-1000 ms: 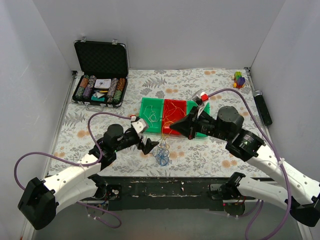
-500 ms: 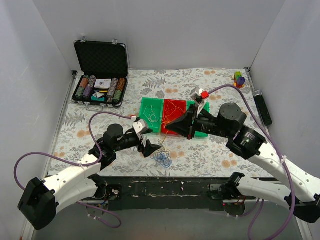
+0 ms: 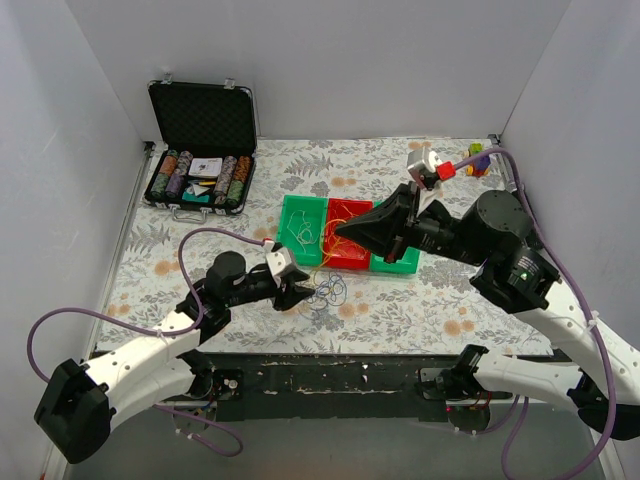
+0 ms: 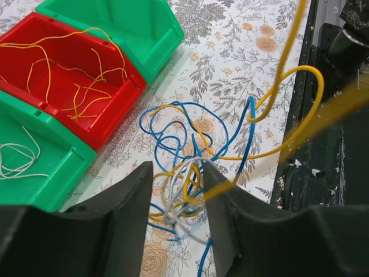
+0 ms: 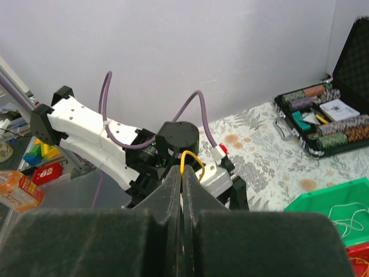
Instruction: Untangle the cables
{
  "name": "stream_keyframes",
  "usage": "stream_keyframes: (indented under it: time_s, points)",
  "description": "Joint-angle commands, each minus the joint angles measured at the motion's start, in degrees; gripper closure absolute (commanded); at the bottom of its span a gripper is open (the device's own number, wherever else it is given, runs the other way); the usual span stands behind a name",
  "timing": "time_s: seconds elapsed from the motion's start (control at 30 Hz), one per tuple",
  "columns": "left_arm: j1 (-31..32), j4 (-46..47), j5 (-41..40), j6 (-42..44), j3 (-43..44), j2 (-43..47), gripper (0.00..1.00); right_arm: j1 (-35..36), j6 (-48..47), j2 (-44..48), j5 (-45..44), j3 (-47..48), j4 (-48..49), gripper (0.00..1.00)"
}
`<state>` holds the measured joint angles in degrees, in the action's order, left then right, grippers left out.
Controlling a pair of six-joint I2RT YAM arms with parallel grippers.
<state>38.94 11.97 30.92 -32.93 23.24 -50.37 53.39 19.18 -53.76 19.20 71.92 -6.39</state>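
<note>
A tangle of blue, yellow and white cables (image 3: 326, 293) lies on the flowered table in front of the bins. My left gripper (image 3: 300, 291) is low at its left side. In the left wrist view the knot (image 4: 180, 193) sits between the two fingers of the left gripper (image 4: 176, 173), which is still open; the right finger (image 4: 230, 219) touches the strands. A yellow cable (image 4: 286, 55) runs slack up out of the tangle. My right gripper (image 3: 352, 228), raised above the red bin, is shut on that yellow cable (image 5: 191, 156); in the right wrist view it (image 5: 183, 171) pinches a small loop.
A row of bins stands mid-table: a green bin (image 3: 300, 206) with white cable, a red bin (image 3: 347, 207) with yellow cables, and a green bin (image 3: 402, 264). An open case of poker chips (image 3: 200, 150) is at the back left. Toy blocks (image 3: 479, 157) and a black cylinder (image 3: 527, 215) lie at the right.
The right gripper has risen with the yellow cable. The left gripper stayed at the tangle and its jaws narrowed around the knot.
</note>
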Motion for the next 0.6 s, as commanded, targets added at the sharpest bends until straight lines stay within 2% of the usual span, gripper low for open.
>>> stream_keyframes:
  time_s: [0.0,0.13,0.57]
  points:
    - [-0.3,-1.6,0.1,3.2,-0.8,1.2,0.64,0.2,-1.9,-0.5,-0.2,5.5,1.6,0.99]
    - [-0.3,-2.6,-0.2,5.2,-1.7,1.7,0.70,0.3,-2.7,-1.0,-0.5,8.4,1.3,0.99]
    - [-0.5,-6.3,-1.5,11.8,-4.8,3.3,0.74,0.2,-9.9,-5.3,-7.2,24.3,-3.8,0.99]
